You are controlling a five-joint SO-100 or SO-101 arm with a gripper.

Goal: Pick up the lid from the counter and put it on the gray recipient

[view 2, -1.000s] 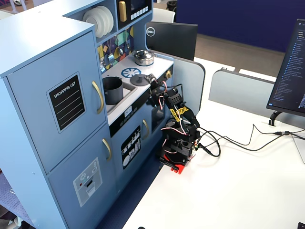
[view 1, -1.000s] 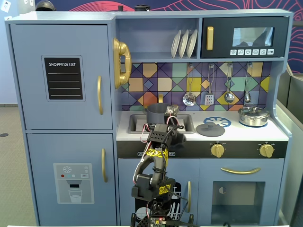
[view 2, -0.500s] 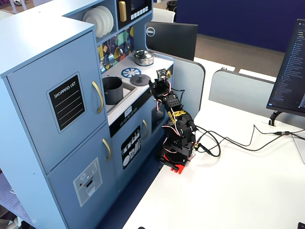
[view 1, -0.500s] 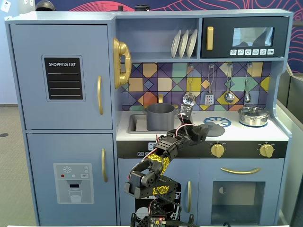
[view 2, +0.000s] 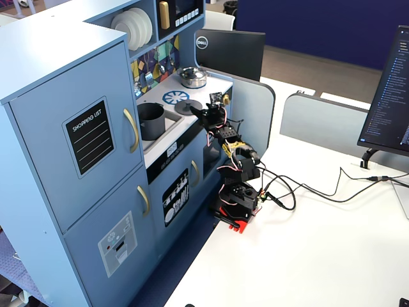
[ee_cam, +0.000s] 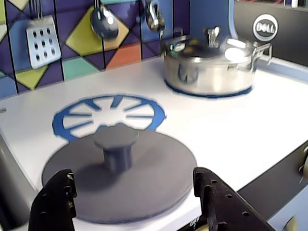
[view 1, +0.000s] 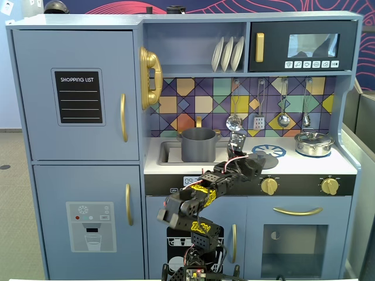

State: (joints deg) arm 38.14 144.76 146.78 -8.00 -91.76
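The lid (ee_cam: 120, 185) is a flat matte dark-gray disc with a centre knob (ee_cam: 116, 143). It lies on the white counter just in front of the blue burner circle (ee_cam: 109, 115). My gripper (ee_cam: 134, 175) is open, with one black finger at each side of the lid's near edge and nothing held. In both fixed views the gripper (view 1: 251, 165) (view 2: 203, 114) sits at the counter's front edge by the lid (view 1: 266, 160) (view 2: 190, 106). The gray recipient (view 1: 198, 145) (view 2: 151, 120) stands open in the sink to the left.
A shiny silver lidded pot (ee_cam: 209, 67) (view 1: 314, 143) stands on the far right burner. Utensils (view 1: 258, 120) hang on the tiled back wall. The black knob panel (view 1: 269, 185) runs below the counter edge. A monitor (view 2: 230, 54) stands behind the kitchen.
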